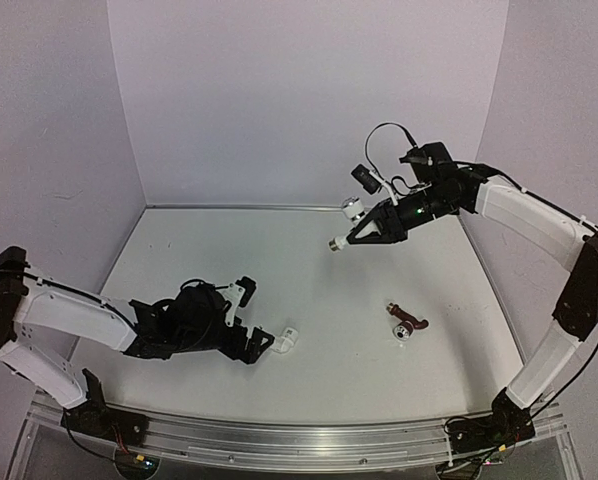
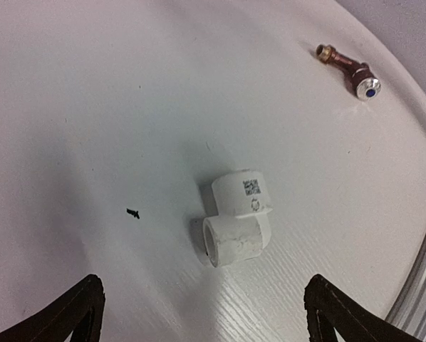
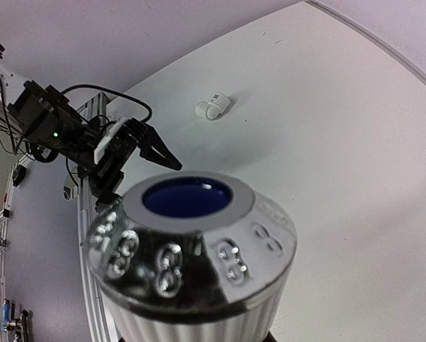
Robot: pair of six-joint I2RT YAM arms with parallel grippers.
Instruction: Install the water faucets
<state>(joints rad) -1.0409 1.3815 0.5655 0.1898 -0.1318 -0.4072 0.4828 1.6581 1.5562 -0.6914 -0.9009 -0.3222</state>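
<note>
My right gripper (image 1: 367, 232) hangs raised over the back right of the table, shut on a white water faucet (image 1: 351, 212). The faucet's brass threaded end (image 1: 334, 244) points down-left. In the right wrist view its silvery knob with a blue centre (image 3: 190, 239) fills the foreground and hides my fingers. A second faucet (image 1: 406, 324), reddish-brown with the same knob, lies on the table at the right, also seen as the brown faucet (image 2: 350, 71). My left gripper (image 1: 251, 320) sits low and open, its fingertips (image 2: 92, 292) wide apart. A white elbow fitting (image 2: 236, 217) lies just ahead of them, untouched.
A tiny black screw (image 2: 132, 212) lies on the table left of the elbow fitting (image 1: 286, 340). The metal rail (image 1: 299, 440) runs along the near edge. Purple walls close the table on three sides. The left arm (image 3: 92, 142) shows in the right wrist view.
</note>
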